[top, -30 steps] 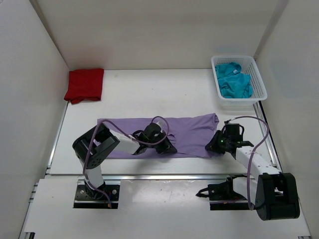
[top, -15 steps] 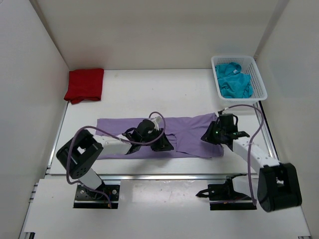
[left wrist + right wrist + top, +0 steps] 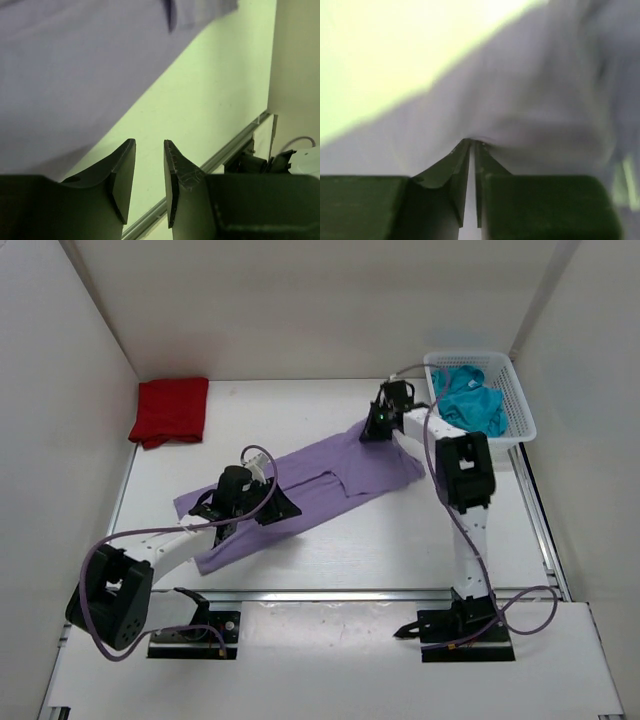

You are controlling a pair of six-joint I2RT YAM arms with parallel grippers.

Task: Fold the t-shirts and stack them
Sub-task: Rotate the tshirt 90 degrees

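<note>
A purple t-shirt [image 3: 320, 480] lies spread diagonally on the white table, from front left to back right. My right gripper [image 3: 376, 428] is shut on its back right end, near the basket; in the right wrist view the cloth [image 3: 520, 100] bunches at the closed fingertips [image 3: 472, 143]. My left gripper [image 3: 283, 510] is at the shirt's front edge near its middle. In the left wrist view it [image 3: 149, 145] is slightly open and empty over bare table, with the shirt [image 3: 75, 65] just beyond. A folded red t-shirt [image 3: 170, 410] lies at the back left.
A white basket [image 3: 480, 356] holding teal t-shirts [image 3: 470, 405] stands at the back right, close to my right gripper. White walls enclose the table on three sides. A metal rail [image 3: 330, 593] runs along the front edge.
My right arm has swung far back towards the basket, pulling the shirt's right end with it. The shirt now lies diagonally. My left gripper has moved left and back.
</note>
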